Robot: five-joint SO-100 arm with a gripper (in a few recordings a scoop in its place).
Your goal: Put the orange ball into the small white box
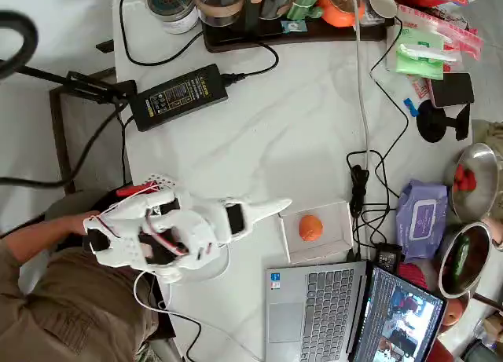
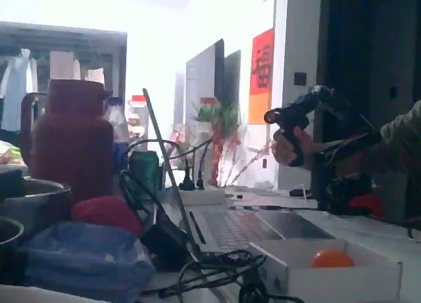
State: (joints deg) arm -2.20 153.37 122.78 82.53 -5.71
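The orange ball (image 1: 310, 227) lies inside the small white box (image 1: 338, 245) on the bench (image 1: 299, 126); the hand (image 1: 275, 207), just beside the box, is pressed together, pinching nothing.

White plastic arm (image 1: 169, 232), chunky printed shells, black servo blocks set between segments, thin red and white wires looping over joints, pointed white hand (image 1: 275, 206).

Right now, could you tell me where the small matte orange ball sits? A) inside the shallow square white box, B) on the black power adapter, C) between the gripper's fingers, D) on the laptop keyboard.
A: the small matte orange ball rests inside the shallow square white box, apart from the gripper.
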